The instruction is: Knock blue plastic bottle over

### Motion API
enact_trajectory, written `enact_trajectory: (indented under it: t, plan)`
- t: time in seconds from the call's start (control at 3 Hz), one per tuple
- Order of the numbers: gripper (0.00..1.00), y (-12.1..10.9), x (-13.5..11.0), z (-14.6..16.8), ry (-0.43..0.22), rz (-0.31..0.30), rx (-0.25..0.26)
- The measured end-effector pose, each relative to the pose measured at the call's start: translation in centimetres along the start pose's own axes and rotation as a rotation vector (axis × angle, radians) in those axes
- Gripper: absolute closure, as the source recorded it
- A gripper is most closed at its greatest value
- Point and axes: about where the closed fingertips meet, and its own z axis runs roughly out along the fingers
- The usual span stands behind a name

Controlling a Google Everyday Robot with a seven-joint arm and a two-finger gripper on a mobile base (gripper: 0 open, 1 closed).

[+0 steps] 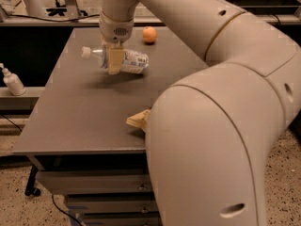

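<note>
The blue plastic bottle (pixel 132 60) lies on its side, white cap (pixel 85 52) pointing left, over the far part of the grey table (pixel 84 121). My gripper (pixel 114 60) reaches down from the arm onto the bottle's middle. One tan finger (pixel 114 61) crosses in front of the bottle and the other is hidden behind it, and the gripper is opening around the bottle. A shadow on the table under the bottle suggests it hangs slightly above the surface; I cannot tell whether it touches.
An orange (pixel 149 34) sits at the table's far edge, right of the bottle. A tan object (pixel 138 120) lies near the front edge, partly hidden by my arm. A small white pump-top bottle (pixel 11 81) stands on a shelf left of the table.
</note>
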Motion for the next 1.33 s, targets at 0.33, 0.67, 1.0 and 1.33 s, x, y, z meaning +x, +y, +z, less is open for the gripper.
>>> enact_trajectory:
  t: [0.33, 0.67, 1.0, 1.33]
  plan:
    - [0.0, 0.1, -0.2, 0.0, -0.001, -0.012, 0.003]
    - [0.0, 0.2, -0.3, 0.0, -0.001, -0.015, 0.004]
    - [0.0, 0.0, -0.6, -0.9, -0.073, 0.003, 0.048]
    - [0.0, 0.0, -0.6, -2.8, -0.184, 0.037, 0.124]
